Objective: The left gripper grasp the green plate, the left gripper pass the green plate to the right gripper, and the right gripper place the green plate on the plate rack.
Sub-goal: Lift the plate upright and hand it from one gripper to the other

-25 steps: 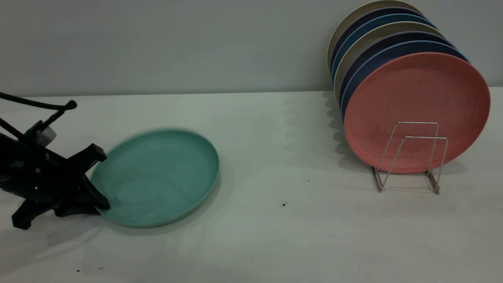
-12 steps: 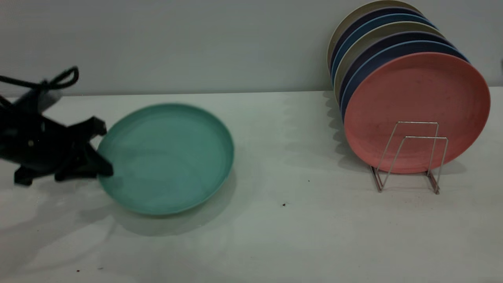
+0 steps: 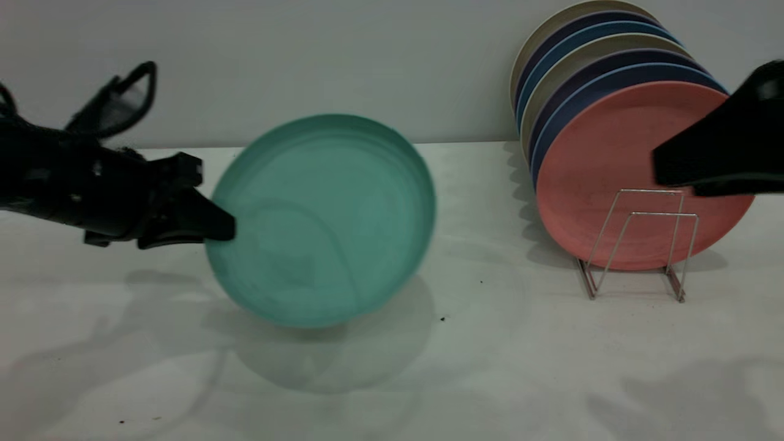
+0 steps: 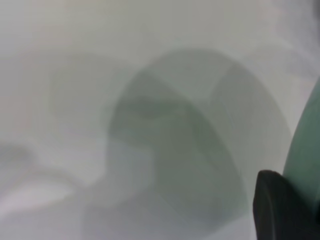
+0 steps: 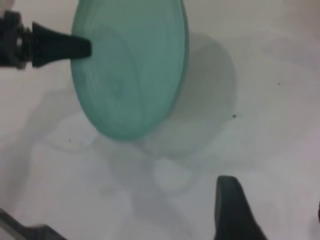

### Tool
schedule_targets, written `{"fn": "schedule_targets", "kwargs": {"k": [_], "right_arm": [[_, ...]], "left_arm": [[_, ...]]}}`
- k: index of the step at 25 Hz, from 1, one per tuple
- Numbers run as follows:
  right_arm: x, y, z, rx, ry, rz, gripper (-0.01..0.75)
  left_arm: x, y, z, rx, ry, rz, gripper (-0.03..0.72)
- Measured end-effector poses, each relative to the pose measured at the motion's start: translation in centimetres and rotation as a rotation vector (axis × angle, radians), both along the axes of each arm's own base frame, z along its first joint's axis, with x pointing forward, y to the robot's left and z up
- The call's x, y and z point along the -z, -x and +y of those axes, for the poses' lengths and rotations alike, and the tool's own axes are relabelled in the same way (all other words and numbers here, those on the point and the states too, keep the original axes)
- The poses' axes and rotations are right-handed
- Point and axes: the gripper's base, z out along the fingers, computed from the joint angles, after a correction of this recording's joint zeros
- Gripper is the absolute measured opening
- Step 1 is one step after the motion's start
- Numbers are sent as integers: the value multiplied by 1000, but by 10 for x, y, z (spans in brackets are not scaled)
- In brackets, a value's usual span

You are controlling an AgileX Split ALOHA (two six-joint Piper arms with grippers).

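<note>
One green plate [image 3: 324, 220] airborne, pinched in left gripper [image 3: 211, 228] jaws; right gripper [image 3: 664, 165] jaws open.

Teal-green round plate [image 3: 321, 220], tilted up, airborne above table, left of wire rack [image 3: 637, 245].

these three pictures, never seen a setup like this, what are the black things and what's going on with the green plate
The black things are two robot arms with pincer grippers at a white table. The wide picture comes from a camera facing them; the other two come from cameras on each arm's wrist. The left gripper is shut on the green plate, holding it by the rim, tilted, above the table. The right gripper is in front of the plate rack, where a pink plate and others stand upright.
</note>
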Motion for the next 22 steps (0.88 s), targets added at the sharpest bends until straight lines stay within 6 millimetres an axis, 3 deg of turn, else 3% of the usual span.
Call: {"fn": "schedule_targets", "kwargs": {"k": [9,22], "right_arm": [[41,-27,12,-86,-124,66,425],[48,-36,13,-97,-132,74,425]], "left_arm": [[-2,8,-33,128,19,-24,18],[-3,21,-71,247,36,-24,18]]}}
